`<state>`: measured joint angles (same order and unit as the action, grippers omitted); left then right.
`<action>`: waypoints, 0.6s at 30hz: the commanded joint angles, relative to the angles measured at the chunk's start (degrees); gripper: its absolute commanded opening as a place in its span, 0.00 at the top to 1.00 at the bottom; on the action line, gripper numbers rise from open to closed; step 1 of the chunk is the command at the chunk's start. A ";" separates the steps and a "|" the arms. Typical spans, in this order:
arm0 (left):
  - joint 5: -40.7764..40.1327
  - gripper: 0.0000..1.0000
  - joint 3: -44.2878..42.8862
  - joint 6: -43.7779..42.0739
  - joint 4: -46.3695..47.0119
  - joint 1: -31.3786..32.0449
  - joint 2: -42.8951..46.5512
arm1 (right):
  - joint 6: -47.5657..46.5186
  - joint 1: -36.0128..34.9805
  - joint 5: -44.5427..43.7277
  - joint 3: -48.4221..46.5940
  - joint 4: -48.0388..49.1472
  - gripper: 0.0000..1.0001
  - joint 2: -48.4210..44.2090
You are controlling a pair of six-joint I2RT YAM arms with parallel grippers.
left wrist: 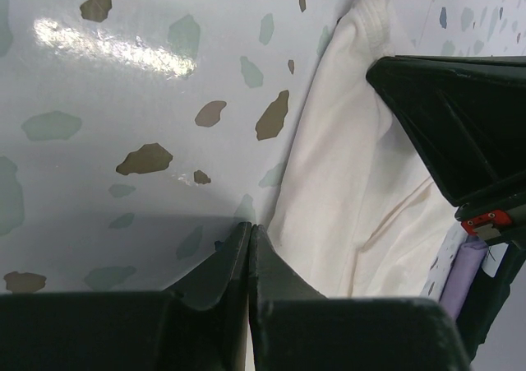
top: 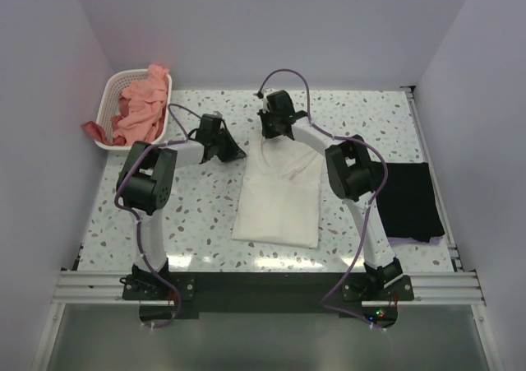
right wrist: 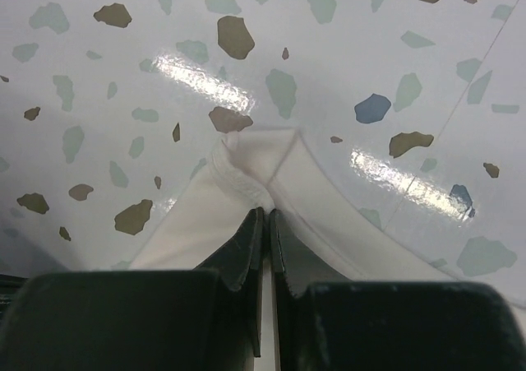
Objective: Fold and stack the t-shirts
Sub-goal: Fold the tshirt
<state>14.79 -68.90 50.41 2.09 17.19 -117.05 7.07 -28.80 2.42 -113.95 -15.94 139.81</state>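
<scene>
Cream tee (top: 275, 198) clamped in right tool (right wrist: 268, 213) — left tool (left wrist: 250, 227) closed; basket (top: 107, 99), black tee (top: 407, 198) aside.

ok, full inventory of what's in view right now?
white perforated plastic basket: 1, white, table's far left corner.
salmon-pink cloth tees: count unclear, salmon-pink, heaped in the basket.
cream-white cloth t-shirt: 1, cream-white, table centre.
black cloth t-shirt: 1, black, folded, right side.
lilac cloth: 1 edge showing, lilac, under the black t-shirt.
speckled terrazzo table: 1, white with coloured flecks.
left gripper: 1, black, shut at the cream shirt's left edge.
right gripper: 1, black, shut on its far edge.
</scene>
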 commanded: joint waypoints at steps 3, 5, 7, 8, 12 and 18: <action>-2.48 0.90 -0.53 -1.54 -3.40 -0.93 2.35 | 0.40 0.32 -2.24 -3.81 -3.82 0.99 -0.16; -3.18 0.88 -0.53 -2.07 -3.84 -0.93 3.67 | 0.49 0.32 -1.37 -6.09 -4.88 0.98 2.21; -3.45 0.87 -0.09 -2.07 -3.93 -0.84 5.60 | 1.01 0.32 0.73 -10.66 -6.81 0.97 4.23; -3.62 0.87 0.26 -2.07 -4.11 -0.93 6.31 | 1.19 0.23 1.36 -12.16 -7.34 0.97 6.07; -3.45 0.86 3.59 -1.55 -3.23 -0.84 10.26 | 2.94 0.23 5.66 -18.40 -8.58 0.95 10.12; -2.66 0.84 5.62 -1.02 -1.12 -0.40 11.41 | 5.14 -0.03 8.05 -18.33 -7.61 0.95 10.41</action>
<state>12.16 -63.94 49.91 -1.08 16.84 -107.26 10.28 -28.80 8.38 -131.52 -22.68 149.75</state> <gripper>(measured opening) 0.155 0.056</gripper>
